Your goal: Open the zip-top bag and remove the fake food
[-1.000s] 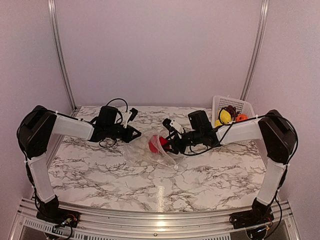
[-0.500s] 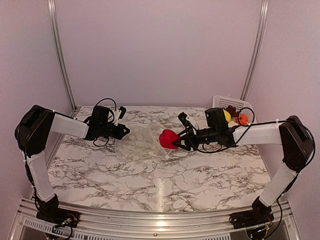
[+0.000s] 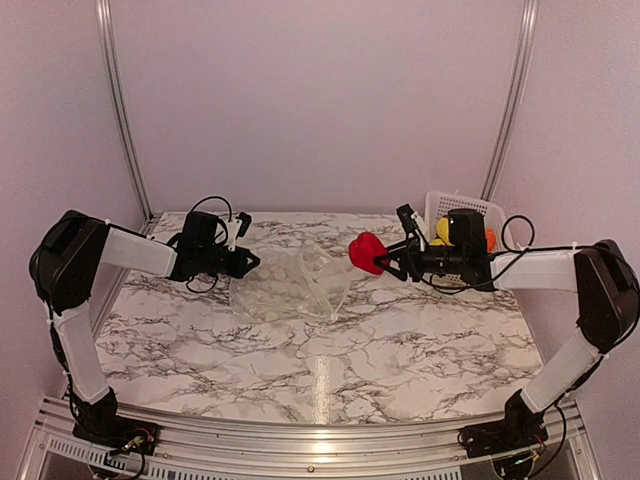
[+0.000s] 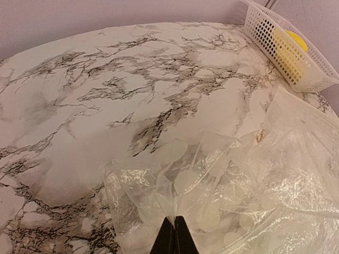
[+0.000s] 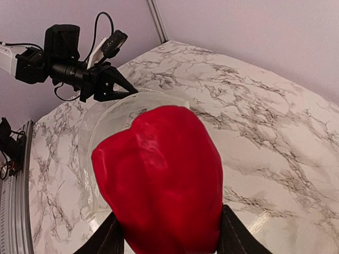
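Observation:
The clear zip-top bag lies crumpled and open at the table's middle; it fills the lower right of the left wrist view and shows in the right wrist view. My left gripper is shut on the bag's left edge, its fingertips pinching the plastic. My right gripper is shut on a red fake food piece, held in the air right of the bag; it fills the right wrist view.
A white lattice basket stands at the back right with yellow, orange and dark purple toy pieces in it. It also shows in the left wrist view. Aluminium posts rise at both back corners.
My right gripper has pulled the red piece out of the bag and carried it right and up toward the basket. My left gripper has drawn back left with the bag's edge.

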`<move>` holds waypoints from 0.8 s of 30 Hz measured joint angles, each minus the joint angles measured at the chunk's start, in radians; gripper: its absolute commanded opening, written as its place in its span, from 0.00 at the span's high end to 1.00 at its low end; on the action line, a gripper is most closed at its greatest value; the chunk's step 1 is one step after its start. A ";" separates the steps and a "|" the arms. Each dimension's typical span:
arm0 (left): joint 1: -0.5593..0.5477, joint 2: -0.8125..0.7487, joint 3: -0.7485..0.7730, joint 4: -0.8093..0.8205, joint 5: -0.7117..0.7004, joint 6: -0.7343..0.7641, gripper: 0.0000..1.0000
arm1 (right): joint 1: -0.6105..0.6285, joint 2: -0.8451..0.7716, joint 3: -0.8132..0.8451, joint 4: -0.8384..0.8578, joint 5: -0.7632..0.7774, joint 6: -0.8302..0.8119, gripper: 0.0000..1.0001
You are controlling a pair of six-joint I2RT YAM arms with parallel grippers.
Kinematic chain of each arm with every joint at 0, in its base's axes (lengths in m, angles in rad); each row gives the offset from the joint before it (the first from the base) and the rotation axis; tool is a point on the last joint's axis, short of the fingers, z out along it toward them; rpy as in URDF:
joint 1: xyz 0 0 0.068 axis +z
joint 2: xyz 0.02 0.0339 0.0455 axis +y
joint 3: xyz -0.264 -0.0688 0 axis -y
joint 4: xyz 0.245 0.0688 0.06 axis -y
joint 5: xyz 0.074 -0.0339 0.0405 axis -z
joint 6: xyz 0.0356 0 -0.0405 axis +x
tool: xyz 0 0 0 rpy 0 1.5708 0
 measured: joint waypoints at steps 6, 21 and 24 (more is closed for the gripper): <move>0.000 0.000 0.000 0.011 0.007 -0.015 1.00 | -0.141 -0.047 -0.009 0.080 0.027 0.068 0.65; 0.012 0.000 -0.009 0.030 0.008 -0.049 1.00 | -0.438 -0.053 0.018 0.068 0.375 0.094 0.61; 0.012 0.000 -0.009 0.035 0.008 -0.053 1.00 | -0.465 0.000 0.061 0.055 0.428 0.090 0.61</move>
